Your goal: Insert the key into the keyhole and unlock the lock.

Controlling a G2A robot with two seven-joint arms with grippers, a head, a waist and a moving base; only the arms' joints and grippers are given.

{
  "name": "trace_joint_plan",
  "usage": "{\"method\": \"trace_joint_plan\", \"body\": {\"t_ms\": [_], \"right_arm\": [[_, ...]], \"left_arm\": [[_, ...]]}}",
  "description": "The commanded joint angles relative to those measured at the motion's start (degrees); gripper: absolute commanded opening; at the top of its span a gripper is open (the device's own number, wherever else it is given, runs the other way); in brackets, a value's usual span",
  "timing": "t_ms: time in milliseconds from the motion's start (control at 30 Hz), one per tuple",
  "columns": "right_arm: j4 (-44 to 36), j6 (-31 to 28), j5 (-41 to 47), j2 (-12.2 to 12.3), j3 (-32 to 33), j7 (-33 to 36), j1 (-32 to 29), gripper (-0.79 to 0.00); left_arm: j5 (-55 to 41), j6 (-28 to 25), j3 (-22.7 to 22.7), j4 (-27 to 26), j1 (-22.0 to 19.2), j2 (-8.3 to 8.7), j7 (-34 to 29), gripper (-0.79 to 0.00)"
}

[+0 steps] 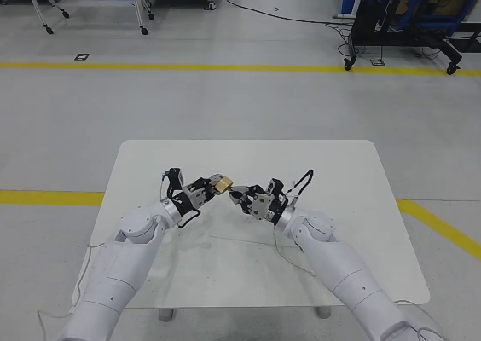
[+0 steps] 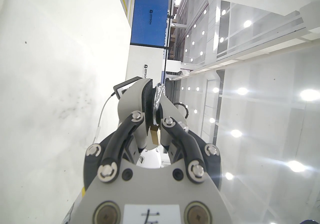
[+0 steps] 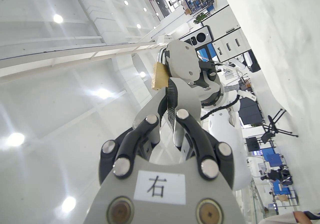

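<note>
A white table (image 1: 343, 170) stands before me on a grey floor (image 1: 223, 111). One yellow floor line (image 1: 223, 66) runs beyond the tabletop's far edge, and a second yellow line (image 1: 27, 197) passes beneath it. A black wheeled cart (image 1: 402, 38) is parked past the far right corner, and a small dark floor plate (image 1: 81, 57) lies past the far left.

White tabletop (image 1: 334, 170) with rounded corners on a pale grey, glossy floor (image 1: 223, 102), crossed by one yellow line (image 1: 181, 66) beyond the far edge and a second yellow line (image 1: 27, 197) level with its middle, bending toward the near right. At the far right a dark wheeled rack (image 1: 402, 38), at the far left the castored legs (image 1: 95, 17) of a light frame. Overhead, white ceiling (image 2: 270, 122) with round lamps (image 2: 242, 90); also a black-framed blue panel (image 2: 150, 24).
</note>
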Motion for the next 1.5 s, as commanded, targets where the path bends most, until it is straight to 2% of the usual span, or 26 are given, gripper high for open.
{"method": "trace_joint_plan", "body": {"t_ms": [0, 200, 333, 367, 433, 467, 600, 733, 833, 967, 1000, 1233, 1300, 1333, 1367, 1400, 1467], "right_arm": [[1.1, 2.1, 2.9, -0.1, 0.5, 2.8, 0.2, -0.785], [5.5, 7.5, 8.2, -0.2, 1.5, 10.2, 1.7, -0.785], [7.2, 7.8, 8.0, -0.3, 1.2, 11.8, 2.6, -0.785], [7.3, 7.8, 7.4, -0.3, 1.0, 11.9, 2.8, -0.646], [7.3, 7.0, 6.2, -0.3, 0.8, 11.8, 3.0, -0.194], [7.1, 6.7, 5.7, -0.3, 0.7, 12.1, 3.0, -0.012], [5.6, 4.9, 2.4, 0.4, 1.3, 14.5, 2.4, 0.0], [0.1, -0.4, -3.4, 2.1, 4.8, 13.7, -0.9, 0.0], [-7.0, -3.8, -6.8, 3.8, 9.6, 11.8, -5.9, 0.0], [-20.3, -7.6, -10.2, 5.9, 17.7, 8.6, -15.8, 0.0], [-21.5, -7.8, -10.4, 6.0, 18.4, 8.1, -16.7, 0.0], [-21.5, -7.8, -10.4, 6.0, 18.4, 8.1, -16.7, 0.0], [-21.5, -7.8, -10.4, 6.0, 18.4, 8.1, -16.7, 0.0], [-21.5, -7.8, -10.4, 6.0, 18.4, 8.1, -16.7, 0.0], [-21.5, -7.8, -10.4, 6.0, 18.4, 8.1, -16.7, 0.0], [-21.5, -7.8, -10.4, 6.0, 18.4, 8.1, -16.7, 0.0], [-21.5, -7.8, -10.4, 6.0, 18.4, 8.1, -16.7, 0.0]], "left_arm": [[2.2, -1.6, 0.0, -0.9, 0.4, 0.11, 1.4, -0.785], [9.4, -6.2, 0.3, -4.8, 2.5, 0.33, 7.4, -0.785], [10.6, -6.5, 0.2, -6.3, 3.7, 0.43, 8.5, -0.785], [10.4, -6.4, 0.0, -6.4, 3.8, 0.44, 8.4, -0.785], [10.0, -6.2, -0.3, -6.5, 3.9, 0.48, 8.2, -0.785], [9.6, -6.1, -0.4, -6.5, 3.9, 0.48, 8.0, -0.785], [8.2, -5.5, -0.8, -6.2, 3.9, 0.49, 7.3, -0.785], [7.4, -4.6, -0.8, -5.9, 3.6, 0.48, 6.1, -0.785], [9.5, -3.5, 0.0, -5.8, 3.2, 0.49, 5.5, -0.785], [15.5, -3.7, 1.9, -6.7, 3.2, 0.4, 8.1, -0.785], [17.1, -3.5, 2.4, -6.9, 3.2, 0.36, 8.9, -0.785], [30.6, 2.3, 8.5, -6.8, 1.6, -0.16, 10.5, -0.785], [33.5, 3.8, 9.8, -6.6, 1.4, -0.41, 12.8, -0.785], [33.9, 4.5, 10.3, -6.6, 1.3, -0.56, 12.9, -0.763], [33.9, 5.1, 10.7, -6.4, 1.1, -0.68, 12.9, -0.625], [34.3, 5.7, 10.9, -6.2, 0.9, -0.78, 13.0, -0.539], [35.0, 6.6, 11.4, -5.8, 0.5, -0.93, 12.8, -0.246]]}}
